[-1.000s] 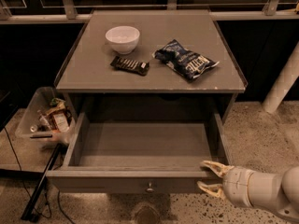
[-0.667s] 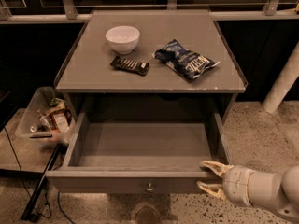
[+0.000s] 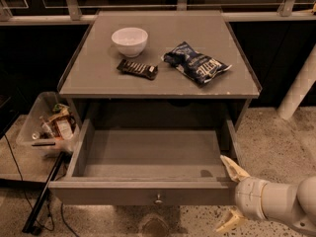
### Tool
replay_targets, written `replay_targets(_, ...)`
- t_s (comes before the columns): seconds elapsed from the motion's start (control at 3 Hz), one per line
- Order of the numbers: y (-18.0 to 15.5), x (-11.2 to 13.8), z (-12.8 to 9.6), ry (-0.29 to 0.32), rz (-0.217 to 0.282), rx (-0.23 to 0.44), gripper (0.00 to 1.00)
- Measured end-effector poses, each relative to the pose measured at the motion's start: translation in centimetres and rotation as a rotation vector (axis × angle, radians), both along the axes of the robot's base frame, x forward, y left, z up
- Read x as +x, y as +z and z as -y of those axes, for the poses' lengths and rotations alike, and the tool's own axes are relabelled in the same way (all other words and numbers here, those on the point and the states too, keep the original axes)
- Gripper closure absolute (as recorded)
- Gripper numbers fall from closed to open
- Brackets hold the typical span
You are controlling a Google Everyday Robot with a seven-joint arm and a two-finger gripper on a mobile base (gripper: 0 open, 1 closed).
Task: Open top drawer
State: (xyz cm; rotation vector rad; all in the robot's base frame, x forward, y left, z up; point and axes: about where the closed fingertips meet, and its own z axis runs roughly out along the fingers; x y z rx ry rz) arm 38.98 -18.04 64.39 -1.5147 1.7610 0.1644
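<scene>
The top drawer (image 3: pixel 148 154) of the grey cabinet stands pulled far out, showing a broad shallow grey box with nothing in it. Its front panel (image 3: pixel 118 195) faces me, with a small round metal knob (image 3: pixel 158 199) at centre. My gripper (image 3: pixel 231 195) is at the drawer's right front corner, open, holding nothing. The upper fingertip (image 3: pixel 232 168) lies over the front panel's right end and the lower fingertip (image 3: pixel 228 221) hangs below it. The white arm (image 3: pixel 279 201) enters from the lower right.
On the cabinet top (image 3: pixel 98 78) sit a white bowl (image 3: pixel 130 40), a dark snack bar (image 3: pixel 138 69) and a blue chip bag (image 3: pixel 196 63). A clear bin of clutter (image 3: pixel 49 124) stands at left, with cables (image 3: pixel 34 201) on the floor. A white post (image 3: pixel 298 85) rises at right.
</scene>
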Motion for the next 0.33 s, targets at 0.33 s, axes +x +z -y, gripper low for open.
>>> replay_targets(0.33,0.00,0.00,0.00,0.000,0.000,0.000,0.00)
